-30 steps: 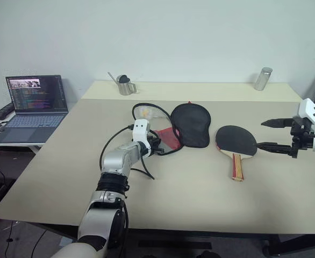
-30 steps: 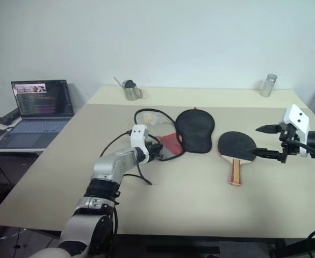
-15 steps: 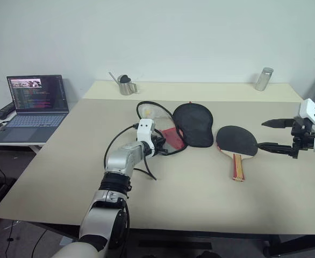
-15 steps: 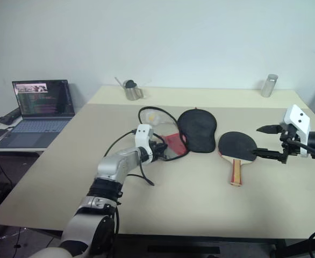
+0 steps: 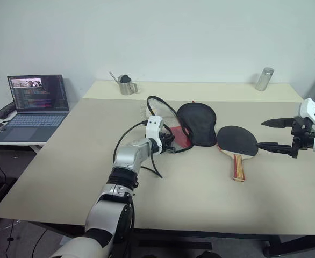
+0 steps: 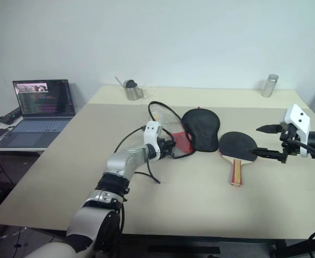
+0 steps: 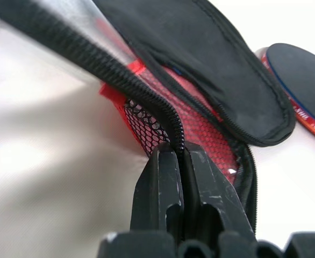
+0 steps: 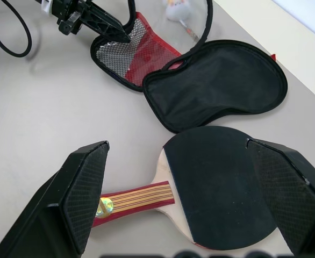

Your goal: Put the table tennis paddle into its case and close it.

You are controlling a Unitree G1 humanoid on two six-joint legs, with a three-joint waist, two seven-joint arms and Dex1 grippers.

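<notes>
The table tennis paddle [image 5: 236, 140] lies flat on the table, black blade up, with its striped handle [image 8: 136, 196] pointing toward the near edge. Just left of it lies the case [image 5: 197, 122], unzipped, its black flap spread out and its red mesh panel [image 8: 126, 49] exposed. My left gripper [image 7: 180, 161] is shut on the case's zipper edge at the red mesh side. My right gripper [image 5: 262, 134] hovers open just right of the paddle blade, a little above the table, with nothing between its fingers.
The case's own black zippered rim arches up at its left side. A metal pitcher [image 5: 126, 85] and a metal tumbler [image 5: 263, 78] stand along the table's far edge. An open laptop [image 5: 35, 99] sits on a low side table at the left.
My left gripper has moved to the right with the zipper edge in it, dragging the case closer to the paddle. The right gripper has not moved.
</notes>
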